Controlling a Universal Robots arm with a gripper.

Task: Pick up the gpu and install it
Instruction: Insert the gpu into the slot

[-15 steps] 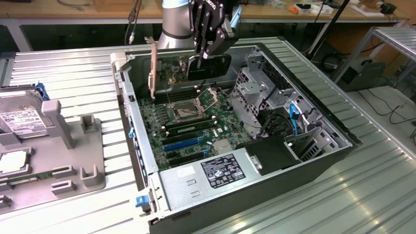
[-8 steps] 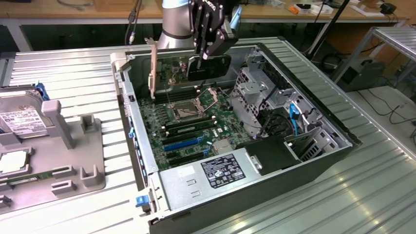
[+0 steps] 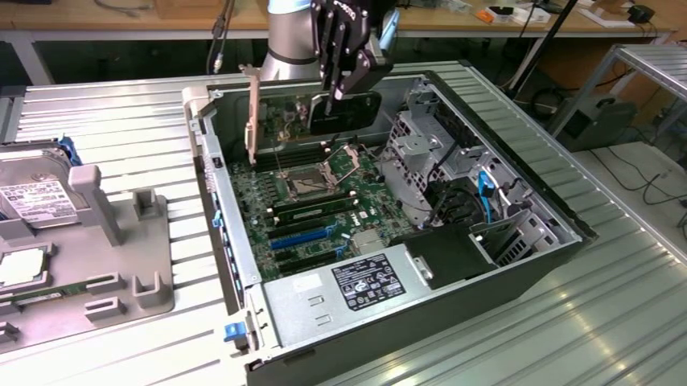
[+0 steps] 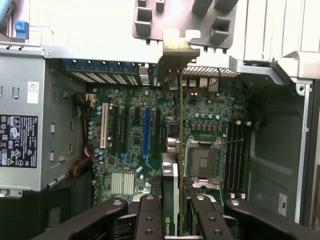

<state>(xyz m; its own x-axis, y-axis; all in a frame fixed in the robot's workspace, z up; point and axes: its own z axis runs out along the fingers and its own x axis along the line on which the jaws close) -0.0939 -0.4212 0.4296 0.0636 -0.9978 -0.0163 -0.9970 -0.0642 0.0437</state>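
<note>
The gpu [image 3: 341,112] hangs on edge above the open computer case [image 3: 516,193], its dark face turned toward the exterior camera. Its long silver bracket [image 3: 252,117] points down at the case's rear wall. My gripper [image 3: 346,84] is shut on the card's upper edge. In the wrist view the gpu [image 4: 173,150] appears edge-on between my fingers [image 4: 149,217], with the gripper [image 4: 172,222] clamped on it. The bracket [image 4: 176,52] is at the card's far end, above the rear slot openings. The card is over the motherboard [image 4: 130,165], between the blue slot [image 4: 146,131] and the CPU socket [image 4: 205,161].
A power supply [image 3: 349,281] fills the case's near corner, and a drive cage [image 3: 424,153] stands at the exterior view's right. Memory sticks [image 3: 311,207] sit beside the CPU socket [image 3: 309,183]. Outside the case, a grey fixture [image 3: 118,241] carries a hard drive [image 3: 27,197].
</note>
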